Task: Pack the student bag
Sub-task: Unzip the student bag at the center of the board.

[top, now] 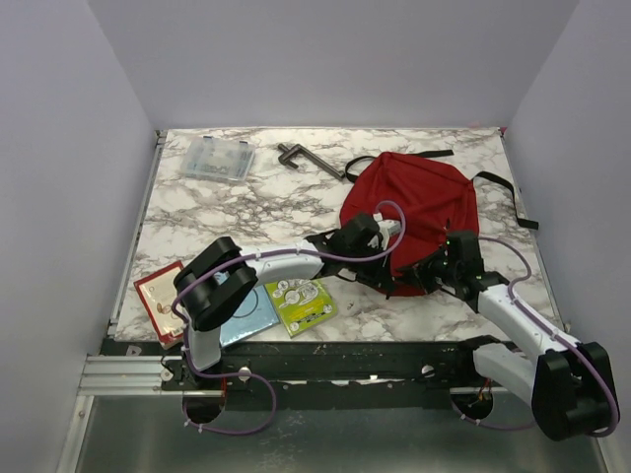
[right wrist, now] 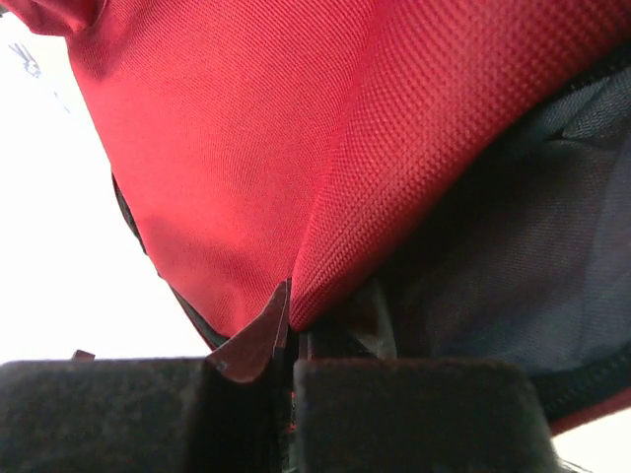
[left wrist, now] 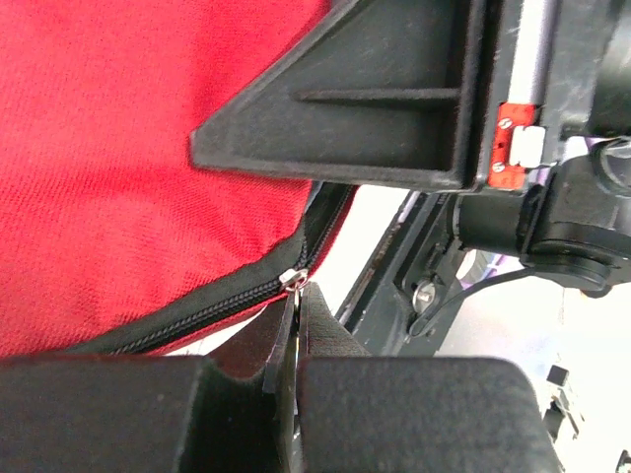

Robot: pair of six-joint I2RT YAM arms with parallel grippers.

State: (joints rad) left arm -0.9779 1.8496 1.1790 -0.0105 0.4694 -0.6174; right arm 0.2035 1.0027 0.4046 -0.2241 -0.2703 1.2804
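Green booklet (top: 301, 304) near student bag (top: 419, 202); case (top: 215, 158) beyond.

Clear box (top: 215, 160) far left on marble desk (top: 286, 202); dark clamp (top: 304, 158) far centre; red booklet (top: 158, 296), blue book (top: 258, 317), green card (top: 304, 304) near left.

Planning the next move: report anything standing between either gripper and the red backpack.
Nothing visible does. The left gripper is shut on the zipper pull at the backpack's edge, and the right gripper is shut on a fold of its red fabric beside the opening.
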